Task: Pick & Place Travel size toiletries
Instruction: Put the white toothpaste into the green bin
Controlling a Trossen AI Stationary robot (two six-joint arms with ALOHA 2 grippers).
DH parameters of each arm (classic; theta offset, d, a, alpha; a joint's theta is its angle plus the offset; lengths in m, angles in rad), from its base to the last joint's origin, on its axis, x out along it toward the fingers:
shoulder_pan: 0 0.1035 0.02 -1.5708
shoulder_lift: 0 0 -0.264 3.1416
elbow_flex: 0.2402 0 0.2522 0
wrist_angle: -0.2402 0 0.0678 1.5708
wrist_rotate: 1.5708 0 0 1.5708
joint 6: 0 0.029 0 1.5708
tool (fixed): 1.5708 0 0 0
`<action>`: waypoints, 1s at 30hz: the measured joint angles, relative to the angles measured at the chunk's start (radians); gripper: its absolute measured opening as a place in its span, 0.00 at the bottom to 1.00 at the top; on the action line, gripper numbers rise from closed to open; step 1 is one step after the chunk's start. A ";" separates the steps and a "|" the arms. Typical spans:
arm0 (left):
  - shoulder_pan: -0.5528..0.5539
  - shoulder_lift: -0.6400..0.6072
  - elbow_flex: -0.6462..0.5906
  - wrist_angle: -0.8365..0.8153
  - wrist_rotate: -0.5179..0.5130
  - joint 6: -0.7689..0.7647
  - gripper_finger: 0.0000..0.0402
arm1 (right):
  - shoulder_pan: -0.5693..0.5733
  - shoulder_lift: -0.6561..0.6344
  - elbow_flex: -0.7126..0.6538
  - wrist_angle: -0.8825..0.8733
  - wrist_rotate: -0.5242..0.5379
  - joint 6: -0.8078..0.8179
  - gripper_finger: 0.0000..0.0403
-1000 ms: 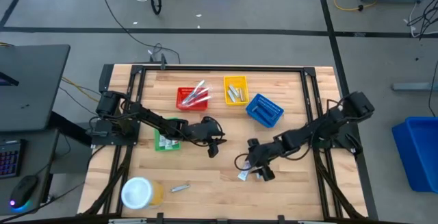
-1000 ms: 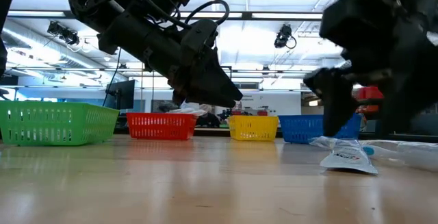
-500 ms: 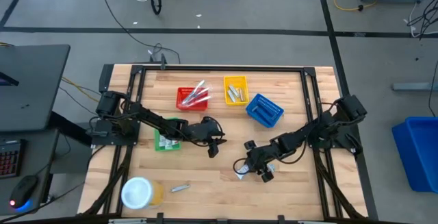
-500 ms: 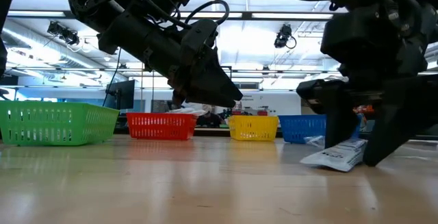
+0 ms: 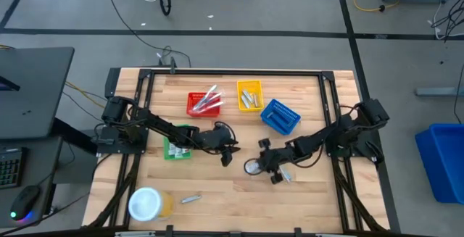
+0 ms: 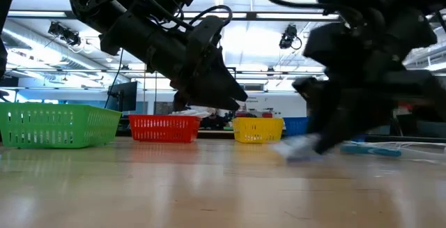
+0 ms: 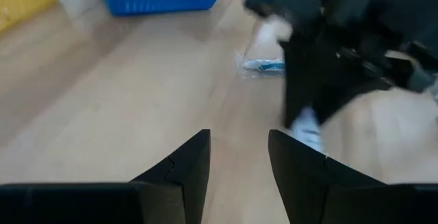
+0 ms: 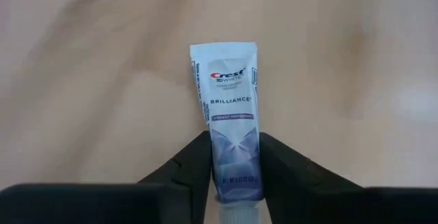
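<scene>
Bench (image 5: 217, 193): pale wood top with a dark frame, filling the middle of the high view.
Right claw (image 5: 274, 170): lower centre-right of the high view, closed on a toothpaste tube.
Toothpaste tube (image 8: 230, 145): white shading to purple, printed Crest 3D White Brilliance; its cap end sits between the two dark fingers (image 8: 185, 169) in the right wrist view, and the crimped end points away over bare wood.
Left claw (image 5: 227, 154): centre of the high view, just right of the green basket; fingers apart with nothing between them, over bare bench.
Green basket (image 5: 177, 147): centre-left of the high view, partly under the left arm, with white items inside too small to tell.
Red basket (image 5: 204, 104): upper centre of the high view, holding slim pale toothbrushes (image 5: 210, 98).
Yellow basket (image 5: 249, 95): just right of the red one, with small pale items inside.
Blue basket (image 5: 280, 116): right of the yellow one, set at an angle.
Jar (image 5: 147, 204): white-lidded, yellowish, lower left of the high view.
Small silver tube (image 5: 191, 198): lying on the bench just right of the jar.
Blue-and-white item (image 7: 263, 65): lying on the bench near the blue basket, upper middle of the left wrist view; kind cannot be told.
</scene>
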 joint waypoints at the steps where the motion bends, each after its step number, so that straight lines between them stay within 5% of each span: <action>1: 0.000 0.000 0.000 0.000 0.014 -0.021 0.39 | -0.003 -0.012 0.000 0.001 0.045 -0.012 0.29; 8: -0.001 0.000 0.000 -0.007 0.022 -0.179 0.39 | -0.004 -0.074 0.001 0.003 0.348 -0.098 0.29; 16: 0.025 0.000 0.000 -0.008 0.039 -0.390 0.39 | -0.003 -0.080 0.002 0.005 0.373 -0.059 0.29; 30: 0.029 0.000 0.000 0.027 0.046 -0.285 0.38 | -0.033 -0.081 0.003 0.096 0.435 -0.058 0.28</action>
